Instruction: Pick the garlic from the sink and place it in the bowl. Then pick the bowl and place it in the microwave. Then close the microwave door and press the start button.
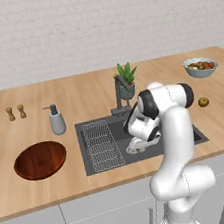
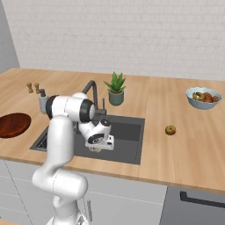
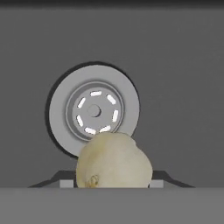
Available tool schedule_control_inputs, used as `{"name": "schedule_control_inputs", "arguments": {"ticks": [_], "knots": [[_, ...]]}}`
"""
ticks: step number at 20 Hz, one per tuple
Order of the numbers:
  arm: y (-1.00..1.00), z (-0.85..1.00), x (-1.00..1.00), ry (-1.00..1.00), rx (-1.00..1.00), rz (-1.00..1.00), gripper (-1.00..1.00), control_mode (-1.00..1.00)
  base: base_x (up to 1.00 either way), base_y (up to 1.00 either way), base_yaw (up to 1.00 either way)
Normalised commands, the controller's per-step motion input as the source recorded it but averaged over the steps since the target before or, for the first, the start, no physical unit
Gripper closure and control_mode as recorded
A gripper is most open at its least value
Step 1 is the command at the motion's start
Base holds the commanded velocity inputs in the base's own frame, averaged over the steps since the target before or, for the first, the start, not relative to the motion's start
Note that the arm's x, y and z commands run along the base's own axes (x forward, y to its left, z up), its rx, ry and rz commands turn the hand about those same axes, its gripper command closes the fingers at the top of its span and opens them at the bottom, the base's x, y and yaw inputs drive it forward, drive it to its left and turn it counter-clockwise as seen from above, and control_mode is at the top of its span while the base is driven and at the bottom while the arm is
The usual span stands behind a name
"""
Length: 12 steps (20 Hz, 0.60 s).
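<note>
The off-white garlic (image 3: 114, 159) is held above the dark sink (image 1: 118, 133) floor, just in front of the round steel drain (image 3: 94, 109). My gripper (image 3: 113, 183) reaches down into the basin, and its two fingers press against the bulb's left and right sides. From the base views the hand (image 1: 135, 146) (image 2: 100, 147) hangs low over the middle of the sink (image 2: 127, 136), hiding the garlic. The reddish-brown wooden bowl (image 1: 40, 160) (image 2: 13, 124) stands on the counter left of the sink. The microwave and its door are out of view.
A wire rack (image 1: 101, 146) fills the sink's left half, with the faucet (image 1: 119, 95) and a potted plant (image 1: 126, 81) behind. A soap dispenser (image 1: 56, 120) and two shakers (image 1: 15, 113) stand left. On the right are a round fruit (image 1: 203, 102) and a pale fruit bowl (image 1: 200, 66).
</note>
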Motion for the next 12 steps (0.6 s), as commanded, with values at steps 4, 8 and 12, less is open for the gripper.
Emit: {"name": "schedule_control_inputs", "arguments": {"ticks": [4,8,12], "knots": [[-0.22,0.39,-0.37,-0.12,0.0,0.0,1.0,-1.0,0.0,0.0,0.0],[-0.13,0.96,-0.14,-0.12,0.0,0.0,1.0,-1.0,0.0,0.0,0.0],[-0.34,1.0,-0.4,-0.07,0.01,-0.03,1.0,-1.0,0.0,0.0,0.0]]}}
